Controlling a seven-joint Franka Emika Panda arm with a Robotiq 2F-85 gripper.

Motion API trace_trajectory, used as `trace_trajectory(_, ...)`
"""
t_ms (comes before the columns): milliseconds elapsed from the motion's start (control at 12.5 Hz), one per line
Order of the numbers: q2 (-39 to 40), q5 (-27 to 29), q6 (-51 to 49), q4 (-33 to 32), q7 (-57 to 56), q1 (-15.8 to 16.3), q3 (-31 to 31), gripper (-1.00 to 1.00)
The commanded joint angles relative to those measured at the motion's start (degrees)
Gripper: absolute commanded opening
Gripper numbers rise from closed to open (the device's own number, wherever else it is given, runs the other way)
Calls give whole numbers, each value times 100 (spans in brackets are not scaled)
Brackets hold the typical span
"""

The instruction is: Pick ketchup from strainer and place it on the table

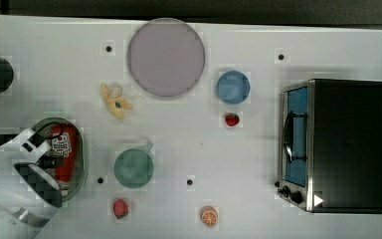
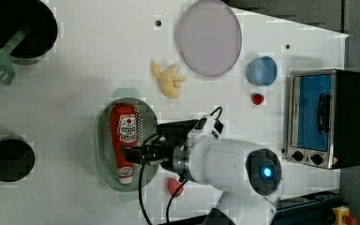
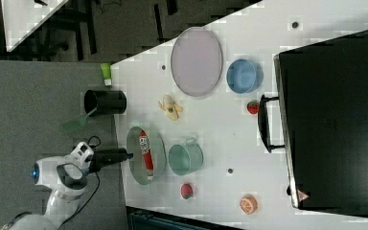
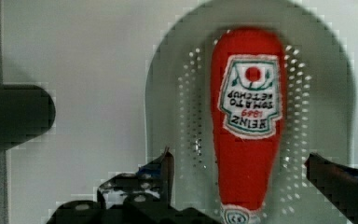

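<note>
Wrist view: red, white-labelled ketchup (image 4: 247,126) lies in the strainer (image 4: 168,93) between the tool's (image 4: 240,168) spread fingers.

Even, bright overhead lighting; the white bench (image 1: 258,149) reads near-overexposed in all fixed views. Shadows soft and short. Heavy blocky compression artefacts around object outlines. Wrist view: claw (image 4: 237,179) fingers blurred and dark in foreground, the ketchup (image 4: 249,121) label fairly sharp.
</note>
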Motion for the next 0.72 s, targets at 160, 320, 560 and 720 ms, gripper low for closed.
trace_trajectory(160,759,-315,834,-128,408,-30,-144,100)
trace_trajectory(320,1068,-376,1020,-115,411,43,-284,100)
trace_trajectory(560,1417,-383,1107,8,411,256,-549,100)
trace_trajectory(720,1572,-383,1117,137,411,452,-746,100)
